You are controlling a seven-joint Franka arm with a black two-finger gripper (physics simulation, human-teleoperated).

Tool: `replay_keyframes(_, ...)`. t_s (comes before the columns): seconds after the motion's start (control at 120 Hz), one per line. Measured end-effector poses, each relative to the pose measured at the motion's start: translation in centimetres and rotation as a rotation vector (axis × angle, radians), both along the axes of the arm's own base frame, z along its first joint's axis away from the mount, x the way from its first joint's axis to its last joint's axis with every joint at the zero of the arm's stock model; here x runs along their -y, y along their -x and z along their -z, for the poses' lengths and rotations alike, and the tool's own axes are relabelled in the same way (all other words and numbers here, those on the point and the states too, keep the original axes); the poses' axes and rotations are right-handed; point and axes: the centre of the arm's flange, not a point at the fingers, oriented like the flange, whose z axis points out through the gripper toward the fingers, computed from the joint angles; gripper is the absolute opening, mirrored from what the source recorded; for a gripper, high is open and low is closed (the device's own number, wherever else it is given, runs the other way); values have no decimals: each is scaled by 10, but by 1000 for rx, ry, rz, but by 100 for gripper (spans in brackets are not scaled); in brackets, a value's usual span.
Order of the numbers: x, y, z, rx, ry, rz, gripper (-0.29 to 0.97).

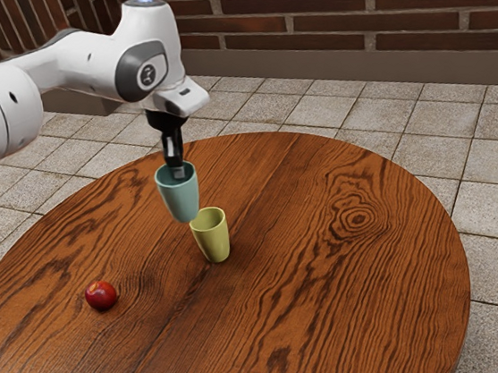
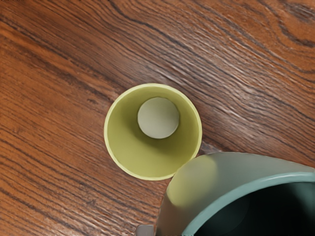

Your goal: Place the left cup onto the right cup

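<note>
A teal cup (image 1: 180, 193) hangs above the round wooden table (image 1: 352, 301), held by its rim with my gripper (image 1: 174, 165) shut on it. It hangs upright, slightly tilted. Just below it and toward the exterior view's right, a yellow-green cup (image 1: 211, 234) stands upright on the table, mouth up. The teal cup's base hovers near the yellow-green cup's rim. Under my hand, the yellow-green cup (image 2: 152, 131) shows its open mouth and pale bottom, and the teal cup (image 2: 236, 196) is large and close beside it.
A small red apple (image 1: 101, 295) lies on the table toward the exterior view's left. The table's edge curves along the right and front. Beyond it are a tiled floor and a brick wall.
</note>
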Motion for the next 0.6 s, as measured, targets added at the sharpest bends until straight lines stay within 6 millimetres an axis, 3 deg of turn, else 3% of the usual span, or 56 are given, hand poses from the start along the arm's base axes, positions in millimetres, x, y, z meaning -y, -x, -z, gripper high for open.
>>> replay_keyframes(0.208, 6, -20, 16, 1, -10, 17, -11)
replay_keyframes(0.6, 16, -40, 47, -9, -18, 53, -11)
